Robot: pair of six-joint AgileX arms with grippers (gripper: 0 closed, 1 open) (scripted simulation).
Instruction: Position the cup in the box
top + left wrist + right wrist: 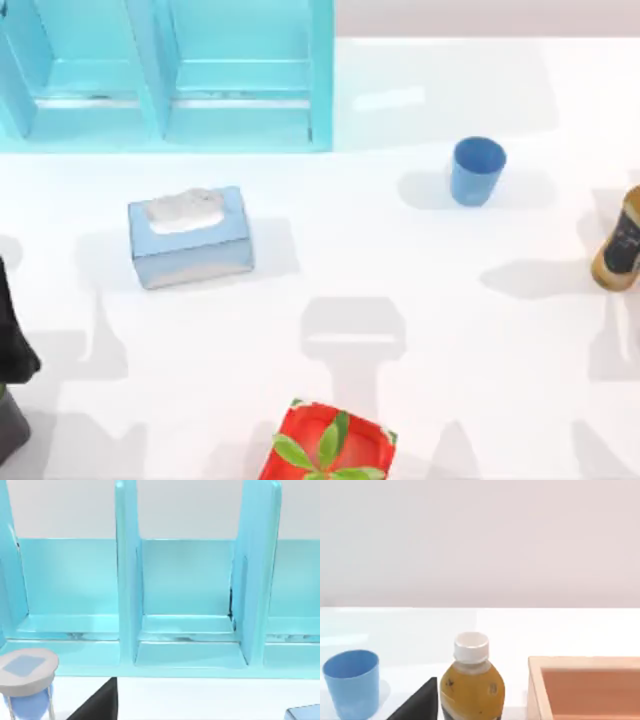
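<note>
The cup (pixel 477 170) stands upright on the desk's right side, ungrasped, with the bottle (pixel 620 243) near it and the box (pixel 585 687) beyond. A careless reach could topple either. Pincer width — cannot tell.

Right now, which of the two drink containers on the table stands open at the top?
The blue cup: open-mouthed and plain. The brown bottle has a white cap.

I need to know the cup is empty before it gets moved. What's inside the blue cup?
The small round blue plastic cup stands upright and open-topped on the white table. From above, only its blue inner wall shows; the bottom is hidden by the rim.
</note>
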